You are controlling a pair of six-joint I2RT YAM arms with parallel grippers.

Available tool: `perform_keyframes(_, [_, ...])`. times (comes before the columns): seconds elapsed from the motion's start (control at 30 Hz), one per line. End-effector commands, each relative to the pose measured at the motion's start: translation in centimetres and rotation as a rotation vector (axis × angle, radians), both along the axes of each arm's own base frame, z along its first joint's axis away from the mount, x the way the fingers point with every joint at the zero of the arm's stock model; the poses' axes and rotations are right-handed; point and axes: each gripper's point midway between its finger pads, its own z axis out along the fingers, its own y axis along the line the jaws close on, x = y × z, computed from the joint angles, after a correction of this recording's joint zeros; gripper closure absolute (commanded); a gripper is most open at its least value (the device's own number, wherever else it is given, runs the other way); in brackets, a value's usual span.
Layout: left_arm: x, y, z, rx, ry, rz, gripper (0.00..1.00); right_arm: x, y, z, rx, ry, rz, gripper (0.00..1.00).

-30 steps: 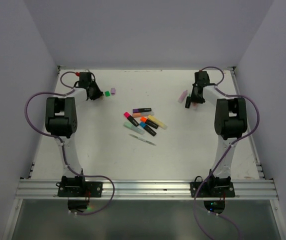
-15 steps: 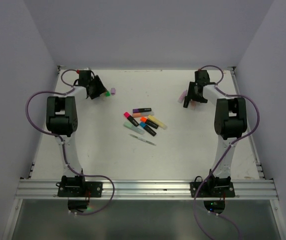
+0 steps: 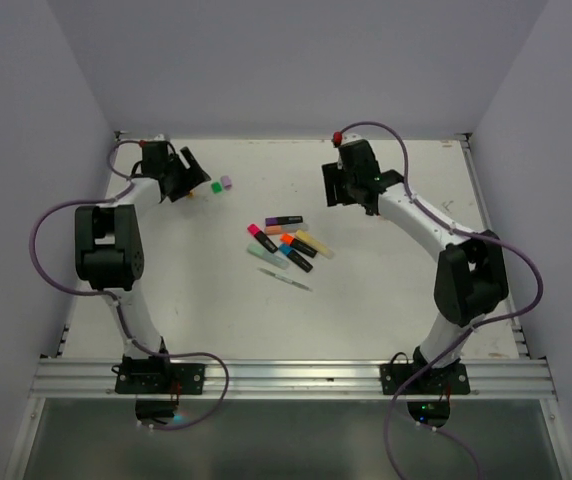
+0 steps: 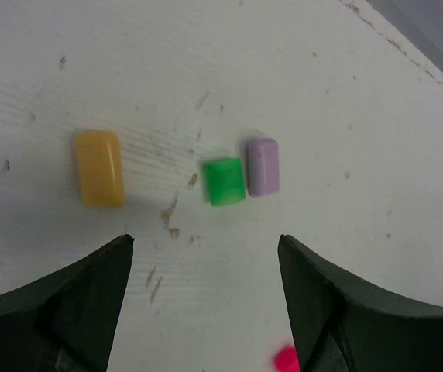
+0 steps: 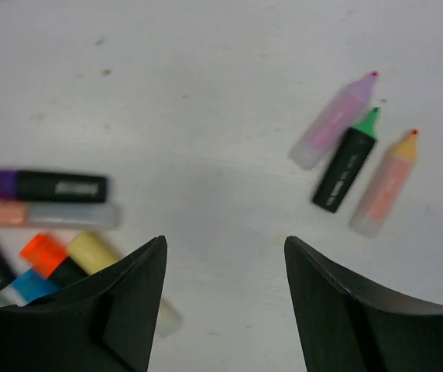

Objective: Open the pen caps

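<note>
Release just now: my left gripper hangs wide and empty over the orange cap, third off, near the green cap, opposite the purple cap. My right gripper, wide too, has swung toward the capped pens, well apart from the green cap.

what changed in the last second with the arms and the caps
The left fingers opened, and a yellow-orange cap now lies free beside the green cap and lilac cap. The right fingers opened too, and that arm swung left toward the table's centre, away from the three uncapped pens. The green and lilac caps and the capped highlighters stayed put.
</note>
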Motion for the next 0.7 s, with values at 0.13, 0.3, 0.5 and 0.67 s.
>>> perform_keyframes(0.13, [-3.2,-2.3,6.5,-0.105,-0.157,-0.068,0.21,-7.9,4.4,-1.8,0.106,0.121,0.228,0.37])
perform_keyframes(0.3, [-5.1,-1.8,5.6,-0.085,-0.136,-0.046,0.21,-10.5,4.8,-3.9,0.065,0.192,0.300,0.41])
perform_keyframes(0.5, [-6.2,-2.6,6.2,-0.138,-0.165,-0.045,0.21,-12.1,5.2,-7.3,0.013,0.290,0.337,0.39])
perform_keyframes(0.67, [-7.1,-3.6,8.1,-0.153,-0.217,-0.076,0.21,-11.0,4.9,-9.0,-0.039,0.303,0.329,0.37])
